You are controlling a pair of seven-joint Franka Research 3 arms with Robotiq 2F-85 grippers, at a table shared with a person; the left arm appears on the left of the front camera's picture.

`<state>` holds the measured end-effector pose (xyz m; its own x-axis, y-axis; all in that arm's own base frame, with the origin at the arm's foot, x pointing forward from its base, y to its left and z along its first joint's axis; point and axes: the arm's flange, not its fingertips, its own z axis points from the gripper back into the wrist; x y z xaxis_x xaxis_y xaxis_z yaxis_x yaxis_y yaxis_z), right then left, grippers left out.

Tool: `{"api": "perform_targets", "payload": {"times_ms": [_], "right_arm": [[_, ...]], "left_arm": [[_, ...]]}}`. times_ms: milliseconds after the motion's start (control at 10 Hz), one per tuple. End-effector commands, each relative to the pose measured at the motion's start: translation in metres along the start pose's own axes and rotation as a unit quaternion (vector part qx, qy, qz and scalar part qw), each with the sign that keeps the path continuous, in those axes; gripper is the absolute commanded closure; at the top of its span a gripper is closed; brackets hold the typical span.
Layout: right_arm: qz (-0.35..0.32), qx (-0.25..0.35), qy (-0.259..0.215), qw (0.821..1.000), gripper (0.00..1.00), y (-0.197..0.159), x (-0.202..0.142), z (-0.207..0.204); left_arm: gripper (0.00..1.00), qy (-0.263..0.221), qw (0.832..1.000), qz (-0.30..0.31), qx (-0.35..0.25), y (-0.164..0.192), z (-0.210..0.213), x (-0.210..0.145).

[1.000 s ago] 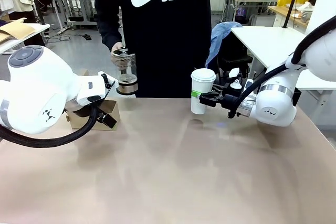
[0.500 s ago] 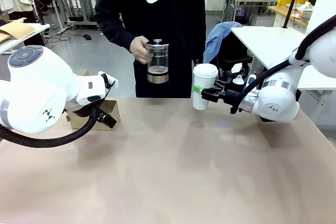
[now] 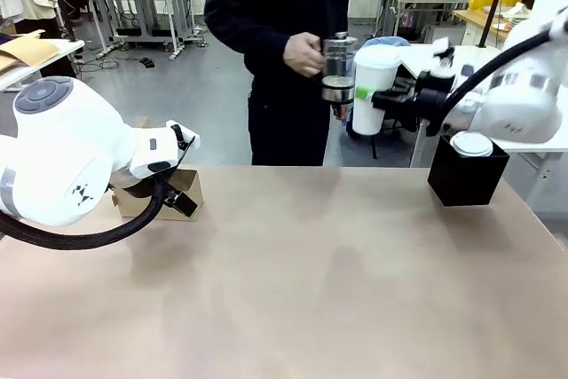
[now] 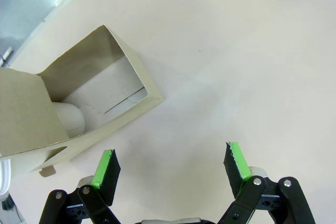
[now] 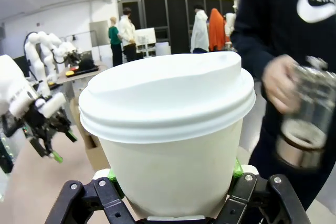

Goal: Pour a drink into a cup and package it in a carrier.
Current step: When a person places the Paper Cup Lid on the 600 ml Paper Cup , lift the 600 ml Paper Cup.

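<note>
High at the right, my right gripper (image 3: pixel 366 95) is shut on the white lidded paper cup (image 3: pixel 374 88), holding it upright above the table. In the right wrist view the cup (image 5: pixel 168 129) fills the space between the green pads (image 5: pixel 237 169). A person's hand (image 3: pixel 304 53) holds the clear glass jar (image 3: pixel 338 67) just left of the cup, with a little dark drink (image 5: pixel 297 135) at its bottom. The brown cardboard carrier (image 3: pixel 153 199) sits at the table's left. My left gripper (image 4: pixel 171 163) hovers open beside the carrier (image 4: pixel 79 108), which has something white and rounded in one slot.
A black cube-shaped box (image 3: pixel 466 175) with a white round top (image 3: pixel 471 144) stands at the table's right side, below my right arm. The person stands at the far edge, right of centre. The tan table (image 3: pixel 293 281) stretches bare across the middle and front.
My right gripper has lifted the cup up and to the right, off the table. The person has stepped right, bringing the jar beside the cup. The left arm has stayed still.
</note>
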<state>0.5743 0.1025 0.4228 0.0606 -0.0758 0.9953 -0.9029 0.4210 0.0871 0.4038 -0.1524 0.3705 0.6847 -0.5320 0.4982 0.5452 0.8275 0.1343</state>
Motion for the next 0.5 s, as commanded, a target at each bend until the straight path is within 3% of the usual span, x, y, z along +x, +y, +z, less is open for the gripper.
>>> {"api": "perform_targets", "payload": {"times_ms": [0,200,400], "right_arm": [[-0.013,0.026,0.018,0.999,0.2,0.016,0.056,0.005],[-0.009,0.057,-0.004,0.998,0.2,0.051,0.108,0.013],[-0.005,0.068,-0.004,0.998,0.2,0.076,0.127,0.015]], "left_arm": [[0.0,0.0,1.0,0.001,-0.001,0.0,0.0,0.0],[0.0,0.0,1.0,0.001,-0.001,0.0,0.0,0.0],[0.0,0.0,1.0,0.001,-0.001,0.0,0.0,0.0]]}}
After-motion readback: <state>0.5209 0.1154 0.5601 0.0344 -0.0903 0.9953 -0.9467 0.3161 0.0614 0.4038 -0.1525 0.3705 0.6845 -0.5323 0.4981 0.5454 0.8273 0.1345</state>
